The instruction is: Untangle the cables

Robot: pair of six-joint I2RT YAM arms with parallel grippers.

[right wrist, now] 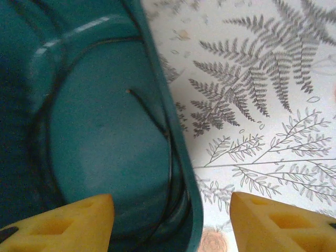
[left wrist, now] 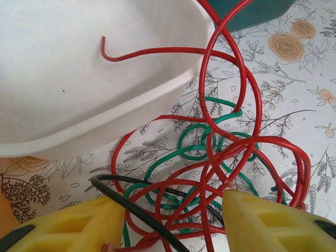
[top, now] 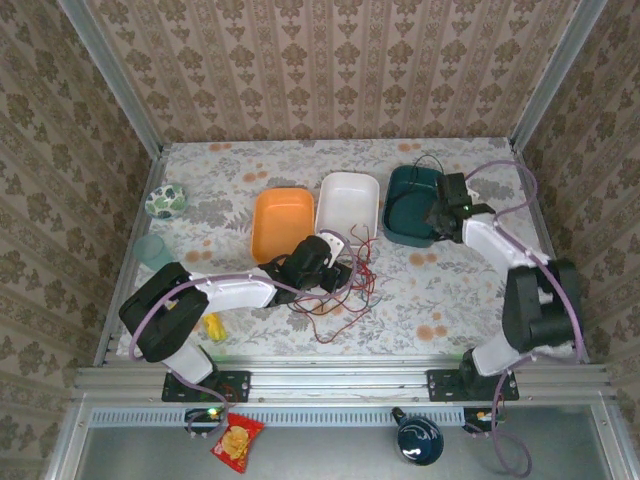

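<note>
Left hand [left wrist: 172, 205]: yellow fingers apart, clamping nothing; tangle lies in gap between them. Red cable [left wrist: 302, 170], green cable [left wrist: 191, 153] and black cable [left wrist: 136, 210] knotted on table [left wrist: 310, 63], just on near side of white tray [left wrist: 79, 79]. One red end curls over white tray's rim. Right hand [right wrist: 172, 203]: fingers apart, astride rim of teal tray [right wrist: 79, 157], which sits just right of white tray. Dark wire [right wrist: 147, 111] curled inside it.

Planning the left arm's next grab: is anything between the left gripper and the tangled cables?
Nothing visible is. The left gripper hangs open right over the tangled red cable, green cable and black cable; the white tray lies beyond them.
</note>
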